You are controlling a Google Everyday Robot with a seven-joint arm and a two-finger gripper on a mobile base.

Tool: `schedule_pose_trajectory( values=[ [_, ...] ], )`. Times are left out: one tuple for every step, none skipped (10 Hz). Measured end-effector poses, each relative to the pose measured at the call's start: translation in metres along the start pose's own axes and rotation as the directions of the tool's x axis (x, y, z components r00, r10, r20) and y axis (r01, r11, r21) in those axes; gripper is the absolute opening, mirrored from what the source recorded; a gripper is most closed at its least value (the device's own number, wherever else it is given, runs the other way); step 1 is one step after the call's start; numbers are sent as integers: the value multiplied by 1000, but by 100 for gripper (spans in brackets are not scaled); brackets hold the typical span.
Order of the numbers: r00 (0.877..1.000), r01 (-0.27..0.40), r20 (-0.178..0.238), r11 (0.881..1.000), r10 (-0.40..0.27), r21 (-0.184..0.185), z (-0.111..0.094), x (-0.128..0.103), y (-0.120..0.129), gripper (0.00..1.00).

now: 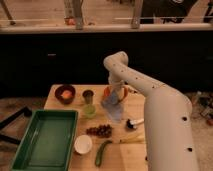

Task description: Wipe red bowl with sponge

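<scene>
The red bowl (108,91) is a bright orange-red patch at the back middle of the wooden table (134,107), mostly covered by my arm. My gripper (116,95) hangs down over its middle, at the top edge of a pale blue cloth (113,108). The sponge does not show apart from the gripper; it is hidden or too small to tell.
A maroon bowl (65,93) with something orange in it stands at the back left, with a small cup (88,95) and a green item (90,111) beside it. A green tray (45,139) lies front left. Grapes (100,131), white bowl (83,144), cucumber (102,152) and dish brush (132,123) lie in front.
</scene>
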Motion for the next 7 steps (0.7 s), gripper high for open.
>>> schedule_pose_trajectory(
  values=[
    [1000,-9,4,1000,9,-6,5,7,-1,0],
    [1000,-14,-2,1000,14,-10,7,17,-3,0],
    [1000,-18,0,1000,18,-13,9,29,-14,0],
    [1000,-17,1,1000,18,-14,10,35,-23,0],
    [1000,-14,2,1000,14,-16,10,41,-33,0],
    [1000,-11,2,1000,11,-17,10,45,-39,0],
    [1000,0,4,1000,0,-17,10,44,-46,0]
  ],
)
